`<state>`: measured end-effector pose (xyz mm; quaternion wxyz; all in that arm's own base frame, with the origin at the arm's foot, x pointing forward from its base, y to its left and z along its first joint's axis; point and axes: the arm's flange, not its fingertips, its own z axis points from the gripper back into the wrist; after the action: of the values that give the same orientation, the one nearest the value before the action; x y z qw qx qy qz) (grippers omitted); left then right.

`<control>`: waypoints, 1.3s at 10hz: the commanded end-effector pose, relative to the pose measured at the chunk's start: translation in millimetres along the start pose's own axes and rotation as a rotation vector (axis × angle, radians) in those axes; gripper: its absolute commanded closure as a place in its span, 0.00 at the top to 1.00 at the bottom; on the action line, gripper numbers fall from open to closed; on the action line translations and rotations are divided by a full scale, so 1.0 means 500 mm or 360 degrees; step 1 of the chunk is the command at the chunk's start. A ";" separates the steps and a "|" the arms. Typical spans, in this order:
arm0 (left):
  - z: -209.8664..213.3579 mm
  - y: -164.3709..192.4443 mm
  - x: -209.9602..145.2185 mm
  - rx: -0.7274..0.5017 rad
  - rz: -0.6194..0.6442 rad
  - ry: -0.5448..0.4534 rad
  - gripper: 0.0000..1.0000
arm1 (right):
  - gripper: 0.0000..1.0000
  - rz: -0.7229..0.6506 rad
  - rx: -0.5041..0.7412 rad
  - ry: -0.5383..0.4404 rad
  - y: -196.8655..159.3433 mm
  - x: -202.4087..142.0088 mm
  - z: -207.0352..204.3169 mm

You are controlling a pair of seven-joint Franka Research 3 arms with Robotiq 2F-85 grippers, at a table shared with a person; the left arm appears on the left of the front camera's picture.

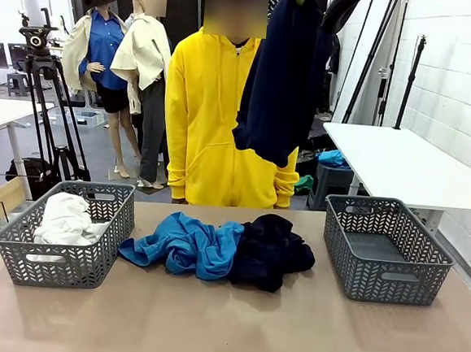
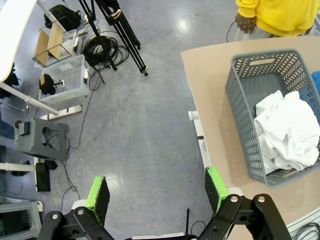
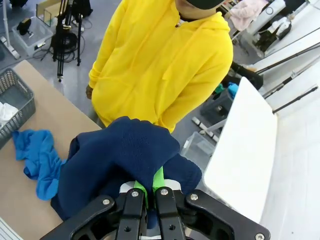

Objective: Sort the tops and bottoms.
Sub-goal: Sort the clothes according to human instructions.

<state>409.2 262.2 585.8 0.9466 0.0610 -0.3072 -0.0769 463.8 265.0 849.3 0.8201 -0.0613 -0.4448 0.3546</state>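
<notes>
While the right claw (image 3: 151, 182) clenches one navy bottom (image 1: 280, 82) high before the person's hoodie (image 1: 207, 117), the left claw (image 2: 157, 192) hangs released beside the basket (image 2: 240, 107) holding the white top (image 2: 287, 127); blue top (image 1: 189, 246) and second bottom (image 1: 269, 252) touch on the table (image 1: 208, 321).

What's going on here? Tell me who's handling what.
The right end effector is shut on a dark navy cloth garment, one of the bottoms, held high in the air. The left end effector hangs open beside the table, holding nothing. A white cloth top lies in the left grey plastic basket; the right grey basket has nothing in it. A bright blue cloth top and a second dark navy garment lie bunched together mid-table. The person in a yellow hoodie stands at the far side.
</notes>
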 end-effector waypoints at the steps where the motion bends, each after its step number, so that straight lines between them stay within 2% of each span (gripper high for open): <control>1: 0.002 0.003 -0.007 0.0005 -0.0021 0.0003 1.00 | 0.00 -0.0003 -0.0006 -0.0004 -0.004 0.000 0.004; 13: 0.002 0.003 -0.007 0.0005 -0.0021 0.0003 1.00 | 0.00 -0.0003 -0.0006 -0.0004 -0.004 0.000 0.004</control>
<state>409.2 262.2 585.8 0.9466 0.0610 -0.3072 -0.0769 464.1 264.5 849.3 0.8203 -0.0615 -0.4448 0.3542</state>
